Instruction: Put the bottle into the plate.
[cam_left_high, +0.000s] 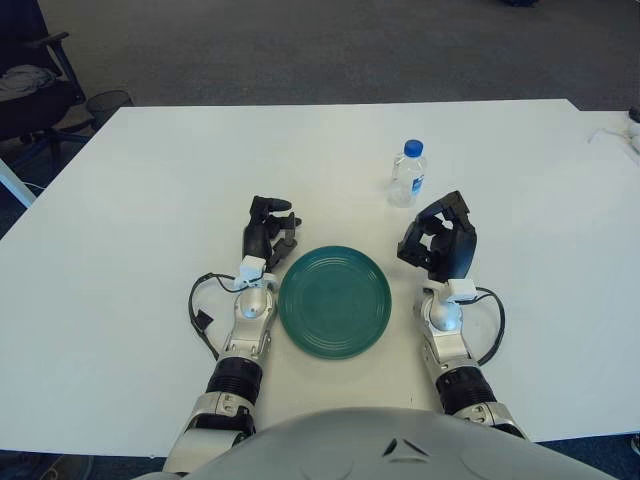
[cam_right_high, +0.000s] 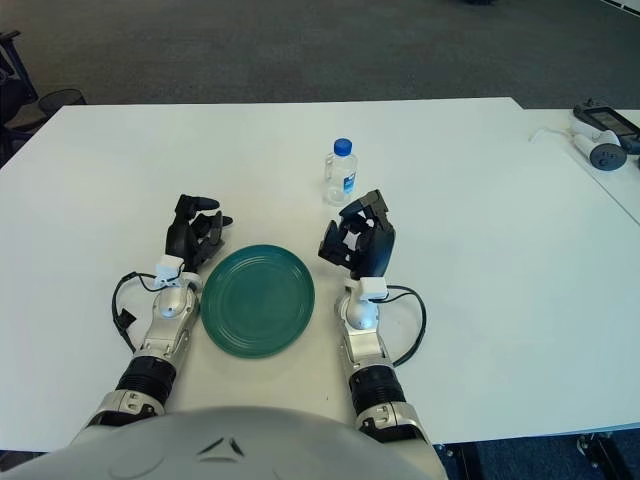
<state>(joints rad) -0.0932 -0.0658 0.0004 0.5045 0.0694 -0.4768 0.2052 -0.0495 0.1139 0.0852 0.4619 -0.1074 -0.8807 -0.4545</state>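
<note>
The green plate (cam_left_high: 334, 301) lies on the white tabletop (cam_left_high: 150, 200) between the two hands, just beside each. The left hand (cam_left_high: 268, 232) shows at the plate's left edge, its fingers loosely curled and holding nothing; the right hand (cam_left_high: 440, 238) is raised at the plate's right, fingers curled inward and empty. Just beyond the right hand, apart from it, the clear bottle (cam_left_high: 408, 174) with a blue cap stands upright.

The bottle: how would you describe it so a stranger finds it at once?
On the white table, look beyond the round green plate, toward its far right. There, just past the right hand, stands a small clear plastic bottle, the only upright object, with a blue cap.
</note>
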